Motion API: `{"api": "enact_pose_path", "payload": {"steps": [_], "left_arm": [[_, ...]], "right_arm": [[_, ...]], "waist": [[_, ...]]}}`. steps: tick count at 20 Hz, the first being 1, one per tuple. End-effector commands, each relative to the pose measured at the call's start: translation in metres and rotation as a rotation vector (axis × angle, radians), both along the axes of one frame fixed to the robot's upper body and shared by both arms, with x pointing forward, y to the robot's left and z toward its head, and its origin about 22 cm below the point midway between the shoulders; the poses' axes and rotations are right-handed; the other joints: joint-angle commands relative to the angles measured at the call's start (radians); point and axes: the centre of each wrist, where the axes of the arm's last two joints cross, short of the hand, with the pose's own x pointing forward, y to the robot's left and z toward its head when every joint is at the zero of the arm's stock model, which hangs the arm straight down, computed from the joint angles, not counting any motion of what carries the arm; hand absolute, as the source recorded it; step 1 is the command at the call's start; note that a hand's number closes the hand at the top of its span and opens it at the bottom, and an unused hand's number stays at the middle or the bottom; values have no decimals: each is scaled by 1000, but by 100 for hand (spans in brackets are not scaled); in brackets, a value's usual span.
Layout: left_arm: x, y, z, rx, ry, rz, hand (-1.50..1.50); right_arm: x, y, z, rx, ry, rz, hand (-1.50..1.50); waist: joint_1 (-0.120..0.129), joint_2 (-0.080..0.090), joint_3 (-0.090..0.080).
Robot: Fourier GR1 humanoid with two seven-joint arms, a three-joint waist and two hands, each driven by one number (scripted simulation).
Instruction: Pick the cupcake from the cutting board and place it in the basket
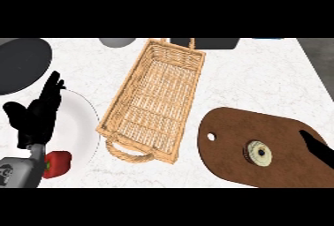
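Cupcake [259, 153]: lower right of the frame, on the brown cutting board [241, 128], left of the board's middle. It is near but apart from the right hand [318, 148], which enters at the right edge; what shows of it is stretched straight and holds nothing. Wicker basket [157, 99]: centre of the frame, running lengthwise up it, just left of the board. Left hand [36, 117]: left edge, fingers up and relaxed, resting over a white plate [81, 128], with a red pepper [57, 163] beside its wrist.

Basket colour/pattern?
The basket is light tan woven wicker with a twisted rope-like handle; it shows best in the head view.
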Motion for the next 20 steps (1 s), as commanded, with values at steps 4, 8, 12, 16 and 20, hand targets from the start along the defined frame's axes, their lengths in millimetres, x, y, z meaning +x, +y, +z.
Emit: {"api": "enact_pose_path", "payload": {"steps": [4, 8, 12, 16, 20], "left_arm": [[5, 5, 10, 5, -9, 10, 0], [-3, 13, 1, 13, -1, 7, 0], [2, 12, 3, 2, 2, -4, 0], [7, -17, -4, 8, -9, -12, 0], [2, 7, 12, -13, 12, -24, 0]], "right_arm": [[-36, 0, 5, 69, 567, 91, -150], [-37, 19, 56, 117, 706, 167, -150], [-51, 53, 109, 162, 771, 191, -150], [-54, 69, 145, 203, 746, 180, -150], [-56, 77, 135, 209, 637, 138, -150]], "waist": [[-3, 3, -4], [9, -4, -2], [0, -1, 4], [14, 3, 8], [22, 2, 10]]}}
